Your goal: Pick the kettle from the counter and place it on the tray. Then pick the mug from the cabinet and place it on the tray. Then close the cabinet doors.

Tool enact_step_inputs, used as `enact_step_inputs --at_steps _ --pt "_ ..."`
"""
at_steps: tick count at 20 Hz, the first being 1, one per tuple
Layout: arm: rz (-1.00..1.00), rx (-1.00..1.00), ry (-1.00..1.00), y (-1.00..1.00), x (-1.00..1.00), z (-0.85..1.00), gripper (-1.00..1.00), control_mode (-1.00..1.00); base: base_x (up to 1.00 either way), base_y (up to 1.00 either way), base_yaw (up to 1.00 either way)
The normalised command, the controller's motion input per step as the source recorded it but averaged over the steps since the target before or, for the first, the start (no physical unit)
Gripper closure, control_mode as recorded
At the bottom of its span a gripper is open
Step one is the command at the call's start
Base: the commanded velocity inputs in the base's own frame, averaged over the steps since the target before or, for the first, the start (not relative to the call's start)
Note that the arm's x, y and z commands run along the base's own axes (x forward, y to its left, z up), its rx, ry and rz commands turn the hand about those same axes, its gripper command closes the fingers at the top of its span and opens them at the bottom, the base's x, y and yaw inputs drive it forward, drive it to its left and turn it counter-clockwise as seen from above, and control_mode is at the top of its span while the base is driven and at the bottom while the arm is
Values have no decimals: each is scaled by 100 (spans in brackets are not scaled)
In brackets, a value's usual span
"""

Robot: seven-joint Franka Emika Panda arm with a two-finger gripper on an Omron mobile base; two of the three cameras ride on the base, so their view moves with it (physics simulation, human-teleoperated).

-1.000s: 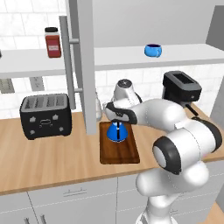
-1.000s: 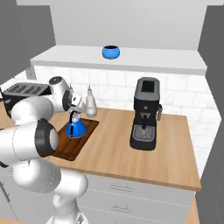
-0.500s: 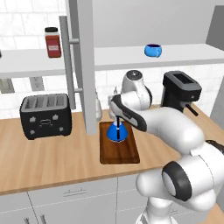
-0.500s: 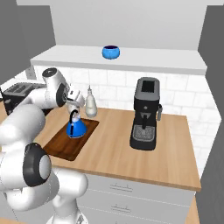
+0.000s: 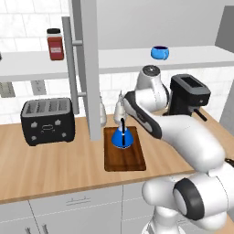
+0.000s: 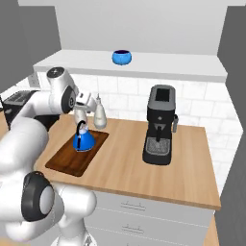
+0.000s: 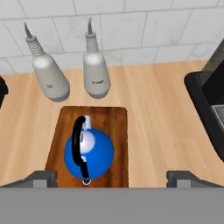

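Hovering above the kettle, my pincer is spread wide, holding nothing; kettle stands on the tray on the desk. My arm reaches forward, hand pointing down.

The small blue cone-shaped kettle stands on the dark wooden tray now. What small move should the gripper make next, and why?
Probably lift straight up and turn toward the squat blue mug on the white cabinet shelf. The kettle sits on the tray, and the gripper is open above it, fingertips wide apart.

Two base views flanking the arm, sharing the tray; hand view slanting down, close above it.
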Motion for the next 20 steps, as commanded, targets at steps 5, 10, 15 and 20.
enact_step_inputs --at_steps 5,10,15,20 --pt "12 -13 0 -75 -75 99 -100 -100 0 0 0" --pt "19 -3 0 -66 -6 16 -100 -100 0 0 0" --pt "14 -2 -2 -40 -2 40 -100 -100 0 0 0" --pt "0 0 -1 -35 1 78 -100 -100 0 0 0"
